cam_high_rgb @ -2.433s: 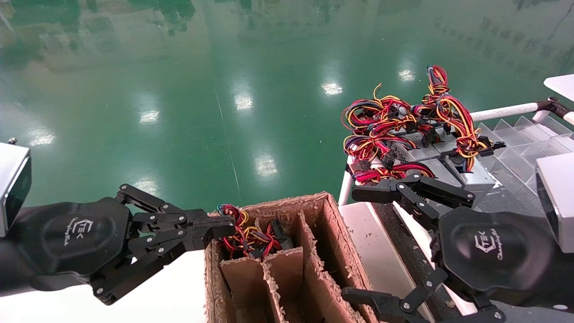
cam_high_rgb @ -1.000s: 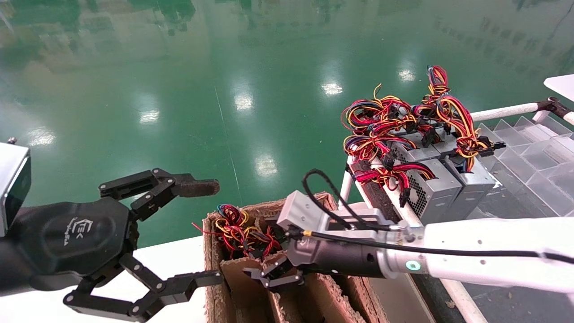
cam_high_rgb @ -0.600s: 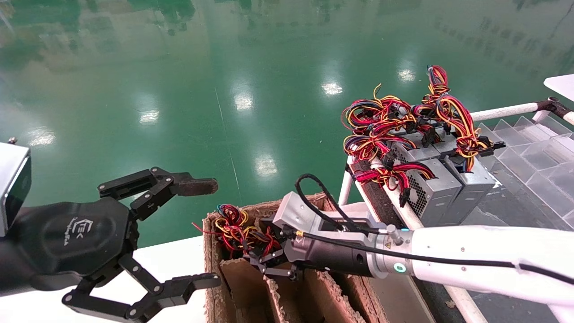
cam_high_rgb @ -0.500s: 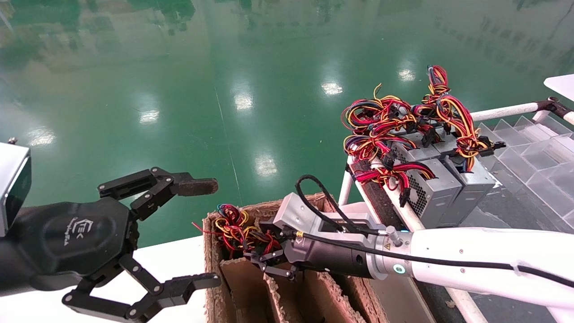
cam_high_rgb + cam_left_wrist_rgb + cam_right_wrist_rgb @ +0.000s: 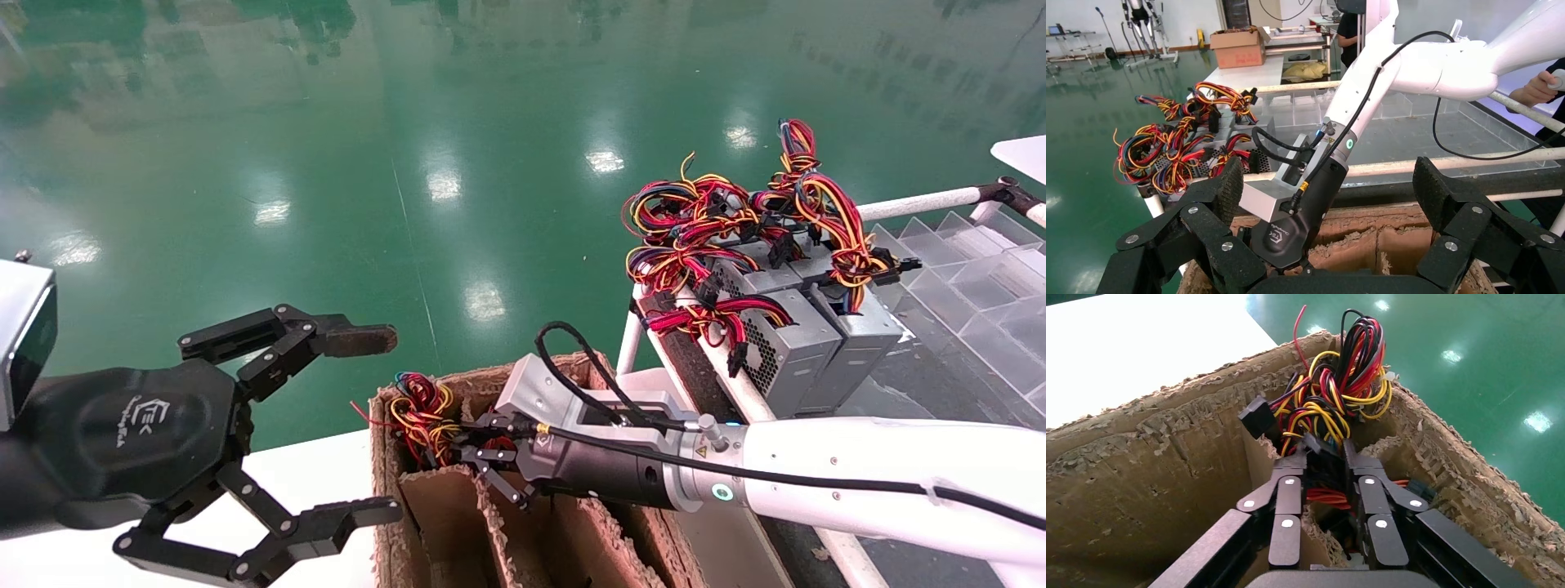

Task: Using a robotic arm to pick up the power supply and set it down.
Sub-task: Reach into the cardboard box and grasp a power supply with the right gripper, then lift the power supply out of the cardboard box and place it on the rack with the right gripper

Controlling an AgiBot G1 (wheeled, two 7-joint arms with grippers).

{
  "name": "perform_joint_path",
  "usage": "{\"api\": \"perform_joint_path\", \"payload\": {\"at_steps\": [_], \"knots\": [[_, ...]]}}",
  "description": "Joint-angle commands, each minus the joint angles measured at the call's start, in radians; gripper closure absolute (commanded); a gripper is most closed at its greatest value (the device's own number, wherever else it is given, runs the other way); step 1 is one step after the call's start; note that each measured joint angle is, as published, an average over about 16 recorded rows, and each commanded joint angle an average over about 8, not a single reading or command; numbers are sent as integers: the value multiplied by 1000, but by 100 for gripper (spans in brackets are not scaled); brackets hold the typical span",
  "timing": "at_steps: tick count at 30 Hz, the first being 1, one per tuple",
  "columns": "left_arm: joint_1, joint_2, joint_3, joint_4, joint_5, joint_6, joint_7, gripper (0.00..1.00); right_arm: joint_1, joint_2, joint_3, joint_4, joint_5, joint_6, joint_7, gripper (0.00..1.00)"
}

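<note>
A factory hall: glossy green epoxy floor point(image 5: 458, 163), white pipe-frame rack point(image 5: 915, 200) stacked with silver-grey metal power supplies point(image 5: 805, 331).

Bright overhead lamps glare in spots on the glossy green floor point(image 5: 441, 188); pictures sharp, shadows soft.

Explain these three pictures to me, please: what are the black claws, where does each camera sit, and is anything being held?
This is a two-armed robot. The large picture looks down from a camera on its head, and the other two come from cameras on its wrists. The black claws are its grippers. The left gripper hangs open beside a cardboard box with dividers and holds nothing. The right gripper, on the white arm, reaches into the box at a bundle of coloured wires. Whether it grips them cannot be told, and the metal body below them is hidden. Farther right, grey power supplies with similar wires stand on a rack.
</note>
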Motion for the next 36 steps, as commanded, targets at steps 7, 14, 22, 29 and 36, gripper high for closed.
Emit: {"api": "perform_joint_path", "payload": {"at_steps": [7, 14, 22, 29, 36], "knots": [[0, 0, 0, 0, 0, 0, 0, 0, -5, 5, 7, -2, 8, 7, 1, 100], [0, 0, 0, 0, 0, 0, 0, 0, -13, 21, 33, -3, 51, 15, -15, 100], [0, 0, 0, 0, 0, 0, 0, 0, -25, 66, 102, 1, 169, 4, -74, 100], [0, 0, 0, 0, 0, 0, 0, 0, -36, 121, 182, 0, 300, -20, -131, 100], [0, 0, 0, 0, 0, 0, 0, 0, -38, 193, 289, -6, 458, -57, -161, 100]]}}
